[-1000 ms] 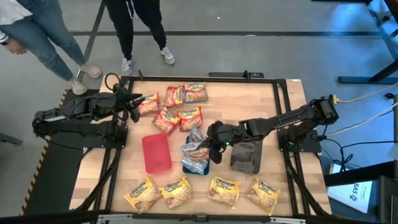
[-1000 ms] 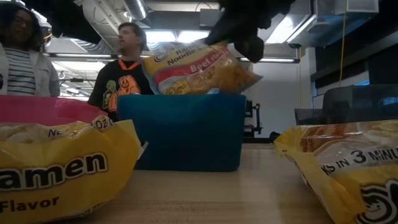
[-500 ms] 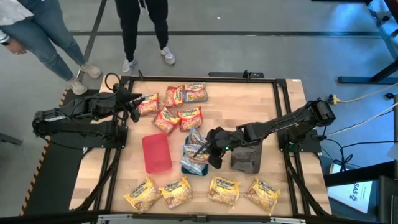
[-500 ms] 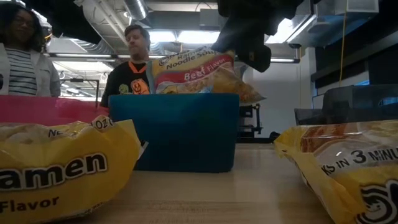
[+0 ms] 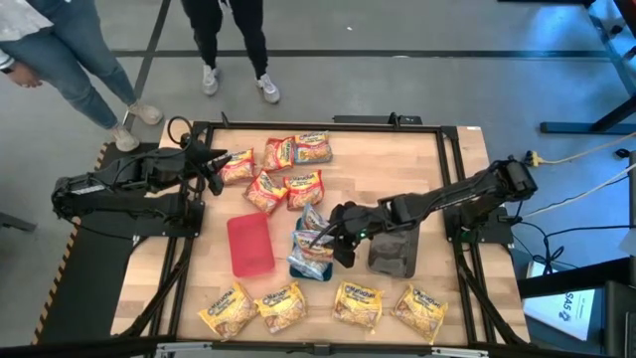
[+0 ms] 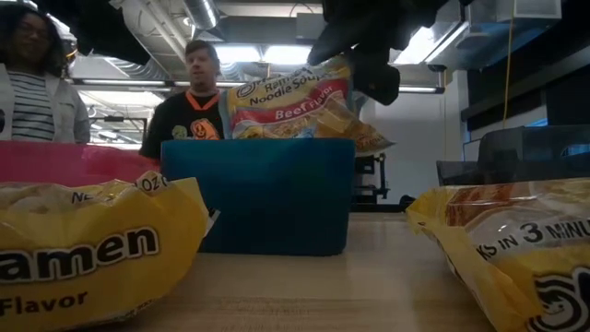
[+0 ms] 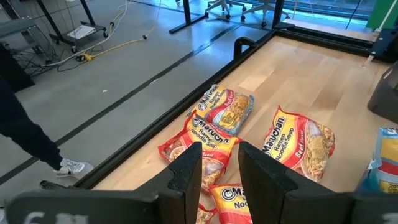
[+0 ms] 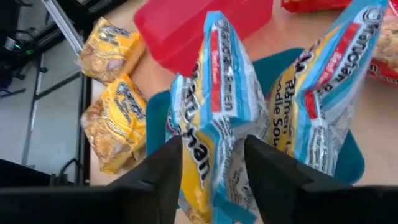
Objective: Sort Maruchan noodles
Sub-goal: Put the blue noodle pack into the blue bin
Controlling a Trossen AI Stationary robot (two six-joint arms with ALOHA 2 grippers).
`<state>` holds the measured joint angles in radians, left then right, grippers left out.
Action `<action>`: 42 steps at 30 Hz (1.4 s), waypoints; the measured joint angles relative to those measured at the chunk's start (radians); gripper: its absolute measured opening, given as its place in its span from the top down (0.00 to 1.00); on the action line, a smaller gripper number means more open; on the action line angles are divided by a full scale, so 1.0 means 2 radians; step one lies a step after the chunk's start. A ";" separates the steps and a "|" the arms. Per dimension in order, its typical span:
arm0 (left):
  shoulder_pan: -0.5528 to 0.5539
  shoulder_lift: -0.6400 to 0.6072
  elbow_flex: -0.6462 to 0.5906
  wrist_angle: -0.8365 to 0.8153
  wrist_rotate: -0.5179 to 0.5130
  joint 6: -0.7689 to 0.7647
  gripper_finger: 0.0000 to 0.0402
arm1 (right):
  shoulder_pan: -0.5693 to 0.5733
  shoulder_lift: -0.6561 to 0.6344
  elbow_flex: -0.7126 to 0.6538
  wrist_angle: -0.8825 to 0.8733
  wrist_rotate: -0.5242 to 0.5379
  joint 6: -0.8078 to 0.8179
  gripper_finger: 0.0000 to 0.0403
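Since a second ago: right gripper (image 5: 336, 242) now spread over teal tray (image 5: 310, 266), blue-edged packet (image 8: 214, 118) standing inside. Left gripper (image 7: 219, 163) parted, hovering above far-left red packets (image 5: 283, 171).

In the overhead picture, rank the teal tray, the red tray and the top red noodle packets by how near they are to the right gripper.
From the right gripper:
1. Teal tray, right beneath it.
2. Red tray, beside the teal one, toward the left arm.
3. Red noodle packets, at the table's far edge.

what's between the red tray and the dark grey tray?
The teal tray, with blue-edged noodle packets standing in it and the right end effector over them. The high view shows it.
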<state>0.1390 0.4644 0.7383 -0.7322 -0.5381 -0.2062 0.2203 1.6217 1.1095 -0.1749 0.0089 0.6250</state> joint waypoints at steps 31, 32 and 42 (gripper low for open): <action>0.000 0.000 0.000 0.005 0.003 -0.011 0.75 | -0.220 -0.041 0.000 0.101 0.019 -0.101 0.52; 0.000 0.000 0.000 0.006 0.003 -0.011 0.75 | -0.233 -0.041 0.000 0.111 0.019 -0.114 0.52; 0.000 0.002 0.000 0.060 0.002 -0.053 0.75 | -0.362 -0.036 0.000 0.134 -0.068 -0.084 0.52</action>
<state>0.1390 0.4687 0.7380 -0.6117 -0.5331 -0.3122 -0.5040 1.5496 1.1098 0.0928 -0.1268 0.4566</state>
